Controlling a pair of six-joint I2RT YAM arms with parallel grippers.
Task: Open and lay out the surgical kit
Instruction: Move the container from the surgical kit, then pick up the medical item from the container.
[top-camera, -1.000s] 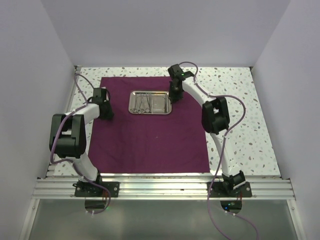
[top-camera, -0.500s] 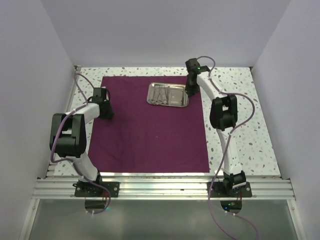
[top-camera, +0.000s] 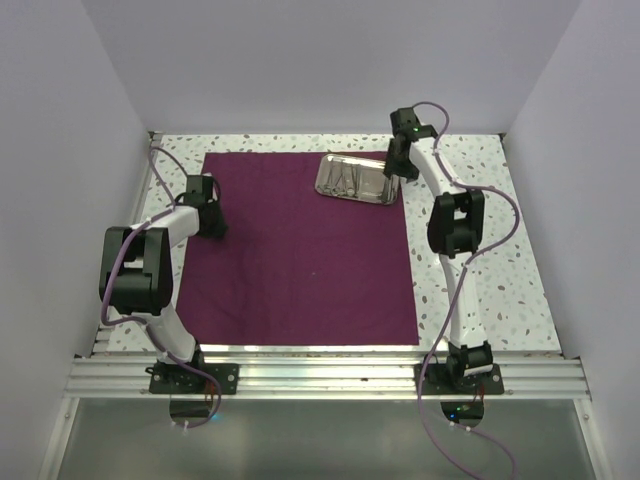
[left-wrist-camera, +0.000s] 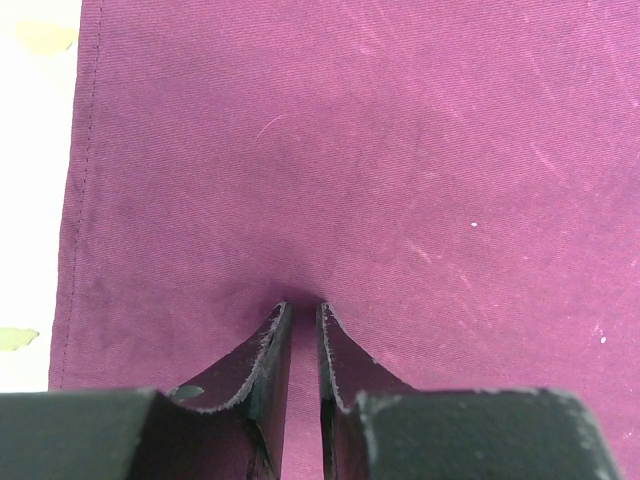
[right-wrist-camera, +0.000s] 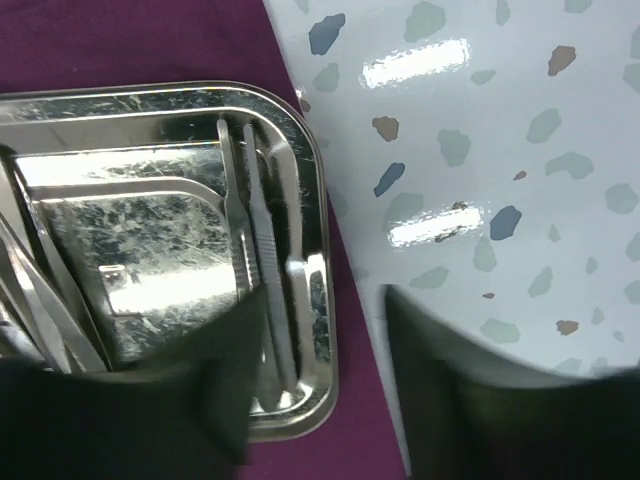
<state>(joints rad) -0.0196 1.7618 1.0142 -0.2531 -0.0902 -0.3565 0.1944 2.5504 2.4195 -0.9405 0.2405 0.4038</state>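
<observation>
The surgical kit's dark purple cloth (top-camera: 300, 250) lies spread flat on the speckled table. Its shiny steel tray (top-camera: 358, 178) sits at the cloth's far right corner and holds slim silver instruments (top-camera: 347, 179). In the right wrist view the tray (right-wrist-camera: 150, 230) shows tweezers (right-wrist-camera: 262, 230) along its right side. My right gripper (top-camera: 393, 170) (right-wrist-camera: 322, 335) is open, one finger over the tray's right rim and the other over bare table. At the cloth's left edge, my left gripper (top-camera: 205, 215) (left-wrist-camera: 303, 310) presses its tips down, jaws closed to a thin slit with nothing between them.
White speckled tabletop (top-camera: 480, 230) borders the cloth on the right and far sides, with a narrow strip (left-wrist-camera: 35, 200) on the left. Plain walls enclose the table on three sides. An aluminium rail (top-camera: 320, 375) with both arm bases runs along the near edge.
My right arm carried the tray from the cloth's far middle out to its far right corner, then opened its jaws off the rim. The left arm stayed put.
</observation>
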